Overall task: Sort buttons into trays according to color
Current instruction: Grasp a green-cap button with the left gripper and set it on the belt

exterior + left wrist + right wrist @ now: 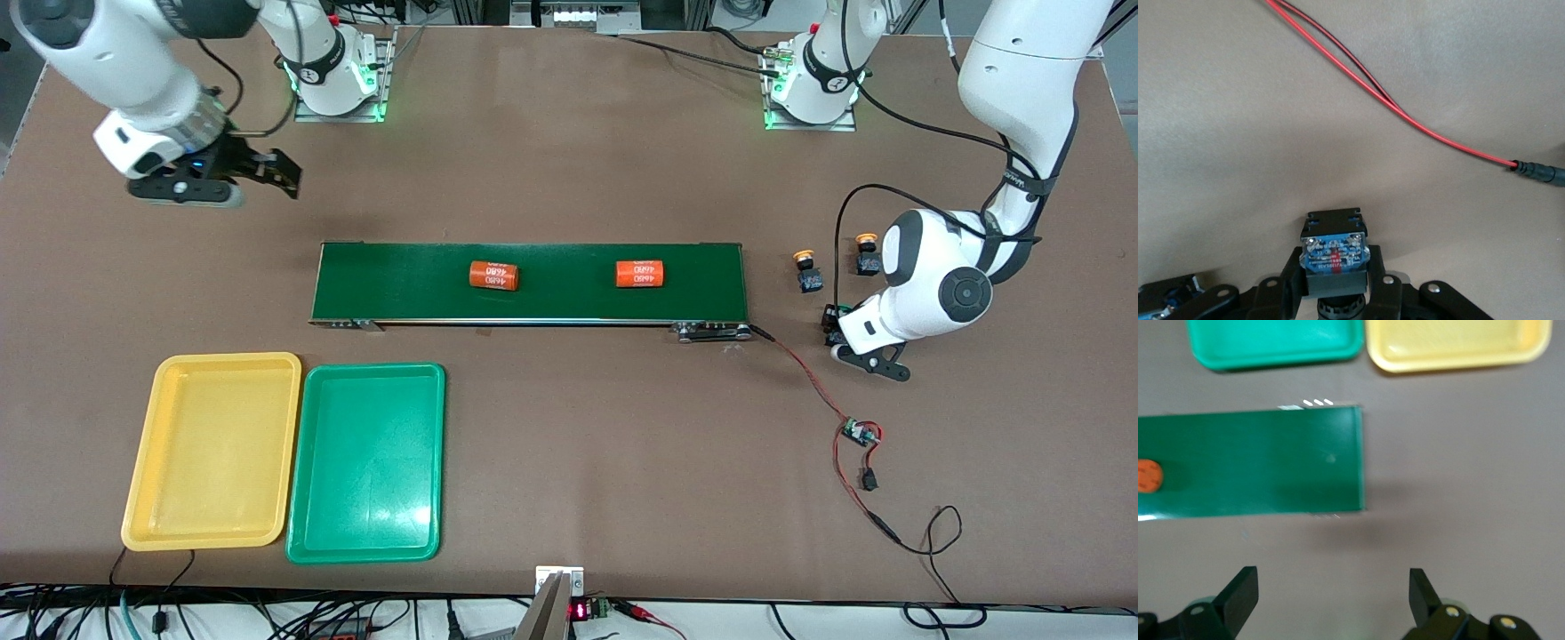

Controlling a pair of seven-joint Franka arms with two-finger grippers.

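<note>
Left gripper (pixel 1335 283) pinches a button (pixel 1334 250) by its dark base, low at the table beside the conveyor's left-arm end. Risk: shallow bite, button twisting free on lift. Right gripper (pixel 1331 600) moves, fingers spread, above bare table.

One high camera over the whole table (pixel 569 160), plus one close camera on each wrist.

The front view looks down toward the robots' bases along the table's top edge. The left wrist view sits close above bare tabletop and a red wire (pixel 1405 117), also in the front view. The right wrist view, higher up, shares the conveyor belt (pixel 1251 463) end and both trays.
</note>
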